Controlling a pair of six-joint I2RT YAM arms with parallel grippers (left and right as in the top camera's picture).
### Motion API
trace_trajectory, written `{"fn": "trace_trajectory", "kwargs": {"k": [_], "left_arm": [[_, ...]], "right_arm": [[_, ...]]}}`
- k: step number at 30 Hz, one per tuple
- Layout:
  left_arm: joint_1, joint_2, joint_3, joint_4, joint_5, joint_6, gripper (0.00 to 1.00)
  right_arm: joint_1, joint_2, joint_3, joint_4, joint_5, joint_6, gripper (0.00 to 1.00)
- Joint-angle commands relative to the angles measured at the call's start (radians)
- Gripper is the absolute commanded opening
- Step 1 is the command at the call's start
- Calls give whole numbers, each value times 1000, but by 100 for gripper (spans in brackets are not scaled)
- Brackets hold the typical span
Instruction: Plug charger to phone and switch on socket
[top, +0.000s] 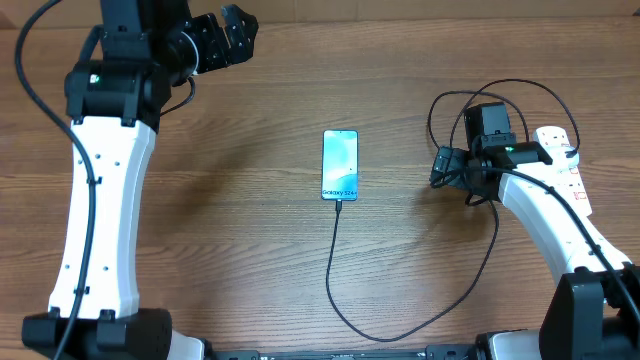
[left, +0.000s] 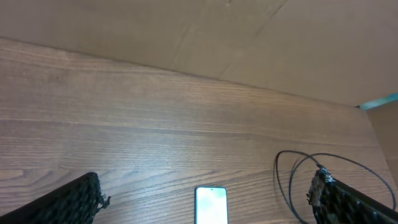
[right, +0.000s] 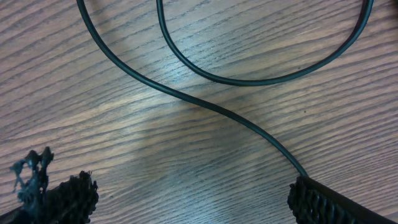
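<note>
The phone (top: 340, 165) lies flat mid-table with its turquoise screen up; the left wrist view shows its top end (left: 211, 205). The charger (top: 333, 280), a thin black cable, meets the phone's bottom edge, sweeps right in a wide curve and loops (top: 500, 90) by the socket. The socket (top: 556, 142) is a white strip at the right edge, largely under my right arm. My right gripper (top: 443, 166) is open low over the table, a cable strand (right: 205, 102) running to one finger (right: 329, 202). My left gripper (top: 235, 35) hangs open and empty high at the back left.
A brown wall or board (left: 249, 37) borders the table's far edge. Both white arm bases stand at the near corners, left (top: 100, 250) and right (top: 570, 250).
</note>
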Motion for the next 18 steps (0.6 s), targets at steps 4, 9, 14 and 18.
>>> {"fn": "trace_trajectory", "kwargs": {"k": [4, 9, 14, 18], "left_arm": [[0, -52, 5, 0, -5, 4, 100], [0, -85, 5, -56, -122, 32, 100], [0, -111, 5, -234, -242, 39, 100], [0, -111, 1, -420, -309, 43, 100]], "right_arm": [[-1, -27, -2, 4, 0, -7, 100], [-1, -27, -2, 4, 0, -7, 100], [-1, -27, -2, 4, 0, -7, 100], [-1, -27, -2, 4, 0, -7, 100]]}}
